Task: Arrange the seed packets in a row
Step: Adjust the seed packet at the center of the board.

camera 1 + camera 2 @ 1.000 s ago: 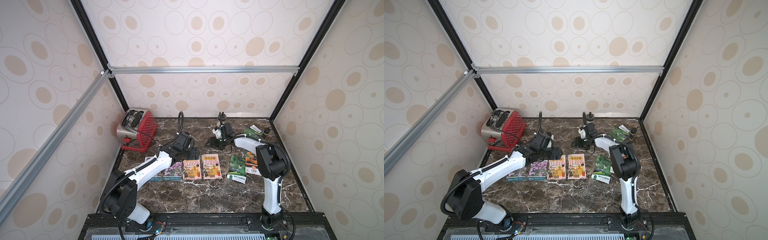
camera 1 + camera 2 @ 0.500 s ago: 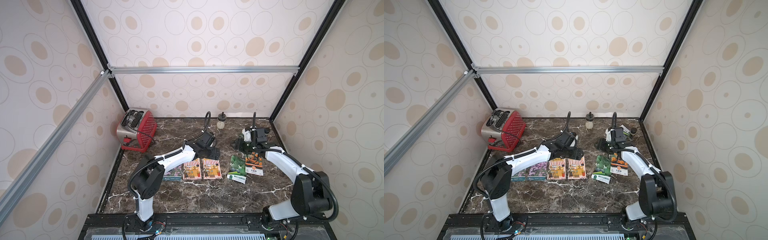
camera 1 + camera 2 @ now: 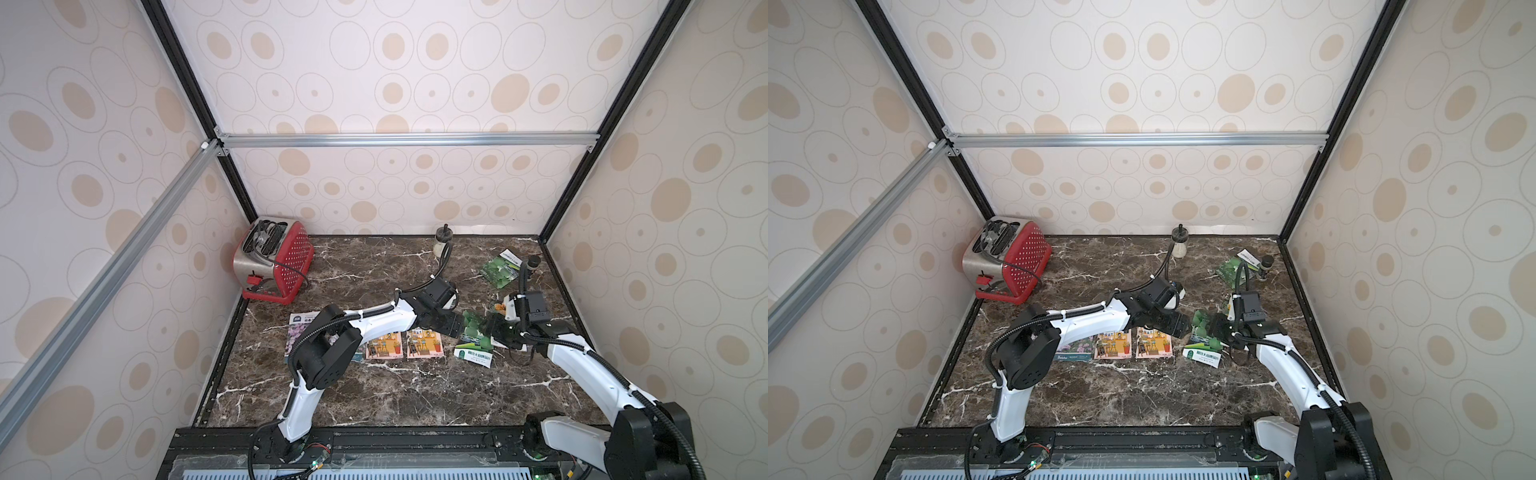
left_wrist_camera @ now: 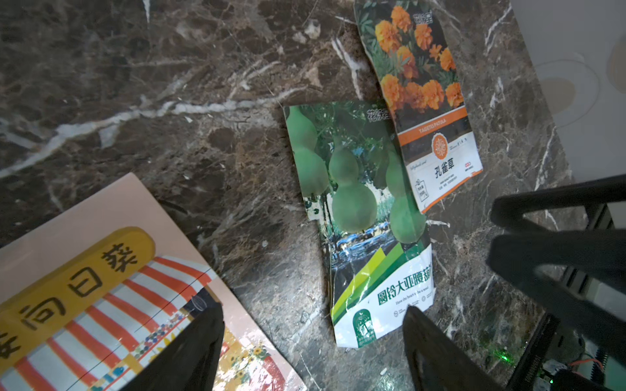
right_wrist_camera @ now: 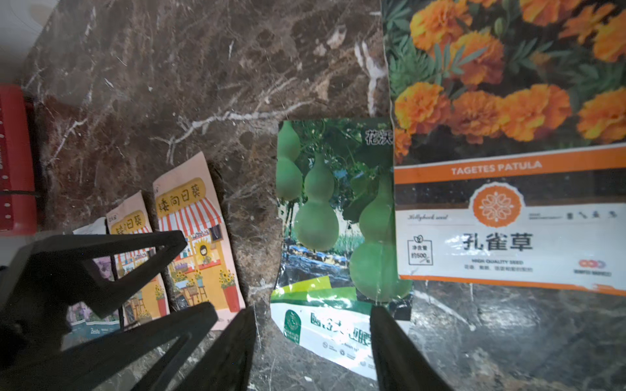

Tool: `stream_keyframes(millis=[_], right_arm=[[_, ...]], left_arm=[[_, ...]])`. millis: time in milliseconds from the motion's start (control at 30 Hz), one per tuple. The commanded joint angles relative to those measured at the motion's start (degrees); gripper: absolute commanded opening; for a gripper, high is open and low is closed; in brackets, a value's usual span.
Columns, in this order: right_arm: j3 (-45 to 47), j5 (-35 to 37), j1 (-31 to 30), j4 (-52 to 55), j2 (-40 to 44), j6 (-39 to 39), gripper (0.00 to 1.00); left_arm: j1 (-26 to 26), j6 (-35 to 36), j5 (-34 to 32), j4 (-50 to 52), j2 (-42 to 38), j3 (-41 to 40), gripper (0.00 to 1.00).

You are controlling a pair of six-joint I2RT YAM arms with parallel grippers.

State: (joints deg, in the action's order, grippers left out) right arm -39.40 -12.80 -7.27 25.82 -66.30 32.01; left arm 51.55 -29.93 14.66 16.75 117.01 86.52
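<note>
While the marble table (image 3: 374, 395) carries the red toaster (image 3: 272, 259) at back left, both arms meet mid-right.

Left gripper (image 4: 310, 315): jaws wide, empty, above the gap between shopfront packets (image 3: 384, 345) and gourd packet (image 4: 355, 203).

Right gripper (image 5: 311, 311): jaws partly spread, straddling gourd packet's white end; contact unclear.

Marigold packet (image 4: 423, 101) overlaps gourd packet's edge. Purple-flower packet (image 3: 1077, 347) lies leftmost; green packet (image 3: 500, 270) lies apart, back right.

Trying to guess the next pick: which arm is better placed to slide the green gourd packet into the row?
Probably the right. The right gripper hangs open with the gourd packet edge between its fingers; the left gripper, also open, has one finger over the shopfront packet.
</note>
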Motion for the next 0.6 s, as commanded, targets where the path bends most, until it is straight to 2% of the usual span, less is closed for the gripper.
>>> stream_keyframes(millis=[0, 200, 567], right_arm=[[0.37, 0.91, 0.26, 1.49, -1.79, -1.05, 0.58], [-1.4, 3.83, -1.7, 1.63, -7.44, -2.8, 0.58], [-11.31, 11.9, -8.41, 4.79, -21.58, -6.33, 0.59]], left_arm=[[0.31, 2.55, -1.73, 0.66, -4.51, 1.66, 0.84], [-0.93, 2.09, -5.53, 5.12, -12.97, -1.62, 0.86], [-5.59, -2.01, -8.98, 4.25, -33.77, -18.39, 0.88]])
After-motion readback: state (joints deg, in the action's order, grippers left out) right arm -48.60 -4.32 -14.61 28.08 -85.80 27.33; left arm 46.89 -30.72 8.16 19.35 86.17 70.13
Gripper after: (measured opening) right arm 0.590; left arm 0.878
